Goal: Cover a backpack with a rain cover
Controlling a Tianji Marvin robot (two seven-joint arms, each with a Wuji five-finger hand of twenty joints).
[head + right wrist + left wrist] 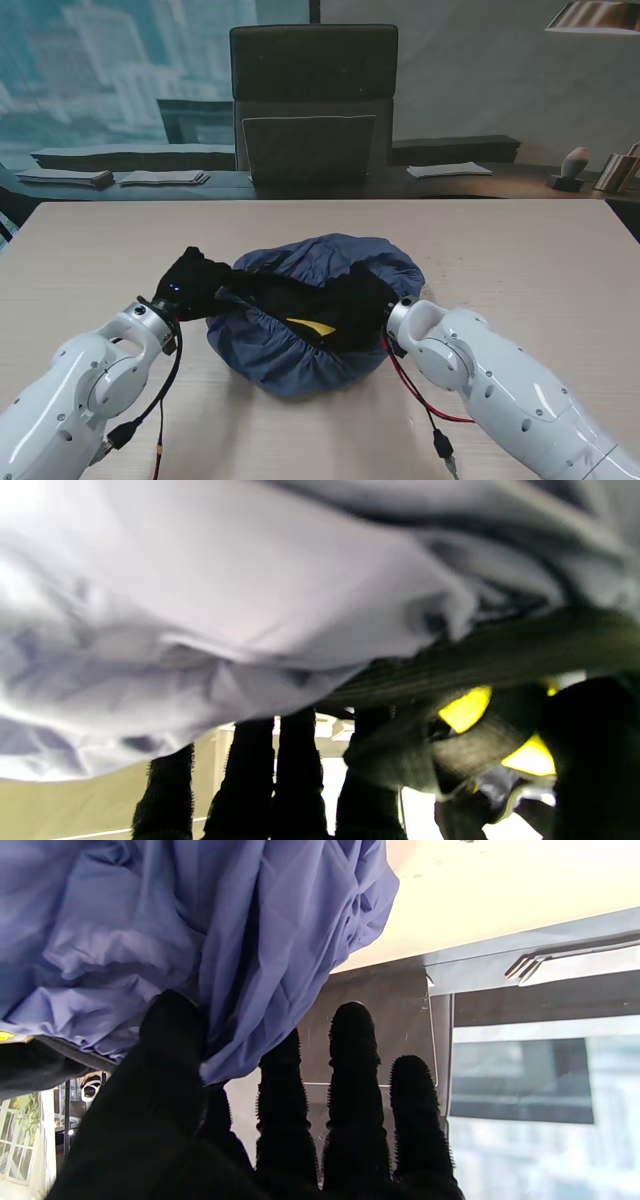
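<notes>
Left hand point(195, 283): thumb and forefinger pinch rain cover point(330, 262) hem. Backpack point(335, 310) mid-table, mostly shrouded, black-yellow opening facing robot. Right hand point(372, 305): buried under hem, fingers partly open. Step: stretching hem; next, likely pull over remaining edge.

Even, soft daylight fills the stand's view, sharp throughout, with faint shadows on the table point(520, 250). The left wrist view is crisp, though the table there glares pale. The right wrist view is blurred and overexposed; the rain cover point(210, 605) looks washed out, perhaps backlit.
</notes>
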